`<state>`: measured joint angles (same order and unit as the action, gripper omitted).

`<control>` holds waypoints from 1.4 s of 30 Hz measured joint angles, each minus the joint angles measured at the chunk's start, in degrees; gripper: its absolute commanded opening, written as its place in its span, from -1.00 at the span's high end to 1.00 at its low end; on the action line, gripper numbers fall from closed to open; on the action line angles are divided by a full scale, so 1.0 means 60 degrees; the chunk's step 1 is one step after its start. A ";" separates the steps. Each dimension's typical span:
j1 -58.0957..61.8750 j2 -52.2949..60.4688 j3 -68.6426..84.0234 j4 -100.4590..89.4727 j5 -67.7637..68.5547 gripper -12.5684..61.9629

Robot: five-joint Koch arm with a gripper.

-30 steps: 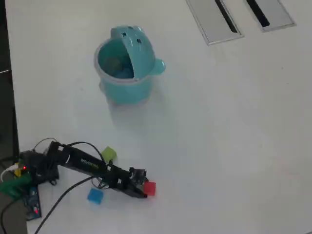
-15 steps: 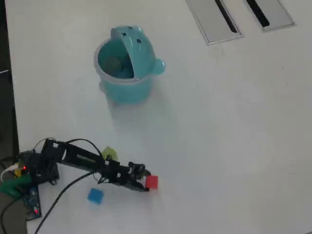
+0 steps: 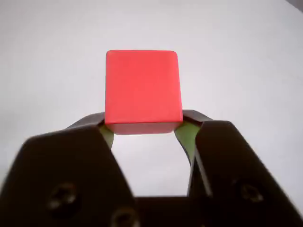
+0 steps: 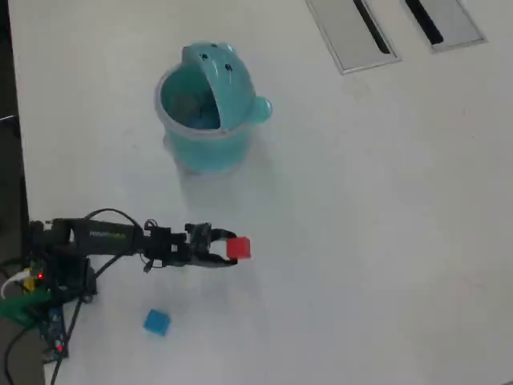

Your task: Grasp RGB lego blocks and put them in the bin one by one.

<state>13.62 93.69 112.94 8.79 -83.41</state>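
Note:
My gripper (image 3: 142, 126) is shut on the red lego block (image 3: 142, 87), pinching its near edge between the green-padded fingertips; the block hangs above the white table. In the overhead view the gripper (image 4: 227, 251) holds the red block (image 4: 238, 247) out to the right of the arm, below the light teal bin (image 4: 207, 152) at upper centre. The blue block (image 4: 157, 322) lies on the table below the arm. The yellow-green block is hidden from both views.
The arm's base and cables (image 4: 44, 281) sit at the table's left edge. Two grey slotted panels (image 4: 353, 32) lie at the top right. White tabletop (image 4: 361, 241) spreads to the right of the gripper.
The arm has swung up and away from the lower table with the red block in the gripper, moving toward the bin. The yellow-green block has gone out of sight.

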 measured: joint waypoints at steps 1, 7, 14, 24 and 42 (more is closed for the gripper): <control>-0.0161 0.0249 0.0073 0.0000 0.0073 0.27; -0.1084 0.1729 0.0527 0.0000 0.0205 0.27; -0.1875 0.2812 0.0615 0.0015 0.0425 0.32; -0.3311 0.3779 0.0630 0.0439 0.0454 0.33; -0.5815 0.5039 0.0630 0.0820 0.0454 0.39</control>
<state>-21.27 123.93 116.72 13.71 -80.68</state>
